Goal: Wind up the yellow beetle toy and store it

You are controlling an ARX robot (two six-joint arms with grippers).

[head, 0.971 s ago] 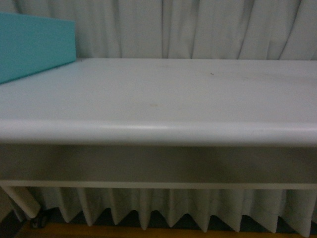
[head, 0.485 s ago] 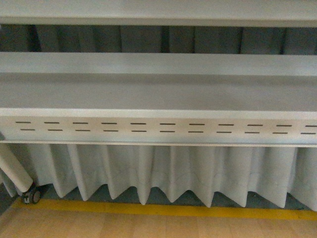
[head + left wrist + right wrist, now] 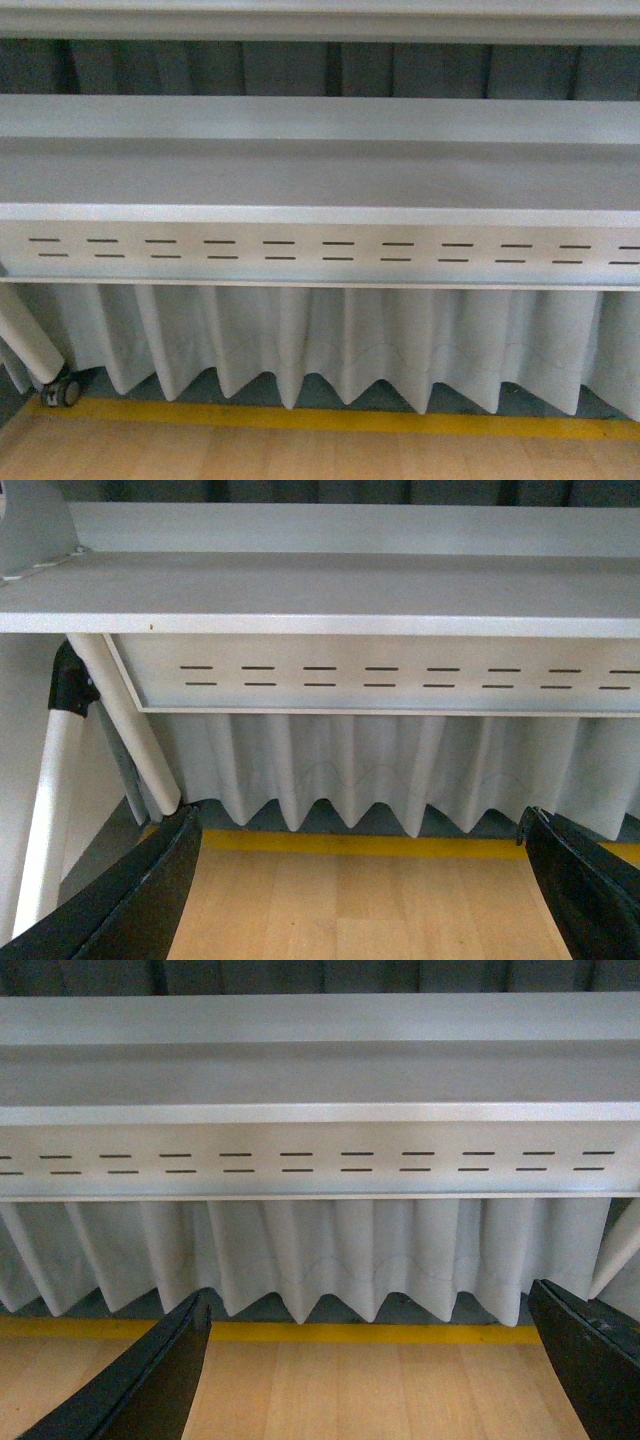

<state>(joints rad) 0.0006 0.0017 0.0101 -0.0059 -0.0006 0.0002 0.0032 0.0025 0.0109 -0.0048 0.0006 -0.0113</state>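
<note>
The yellow beetle toy is out of view in every frame. My left gripper [image 3: 365,880] is open and empty, its two black fingers [image 3: 130,900] spread wide over bare wooden floor, below the table's underside. My right gripper [image 3: 370,1360] is open and empty too, its black fingers [image 3: 150,1385] spread over the wooden floor in front of the curtain. Neither gripper shows in the front view.
A white table frame with a slotted rail [image 3: 320,250] spans the front view, and shows in the left wrist view [image 3: 400,675] and right wrist view [image 3: 320,1160]. White curtain [image 3: 330,340] hangs behind. A yellow floor line [image 3: 330,420], white table leg [image 3: 125,725] and caster wheel [image 3: 62,392] show.
The front view has dropped from the table top with a teal box at the far left to the table's underside, curtain and floor. It has shifted only slightly in the last half second.
</note>
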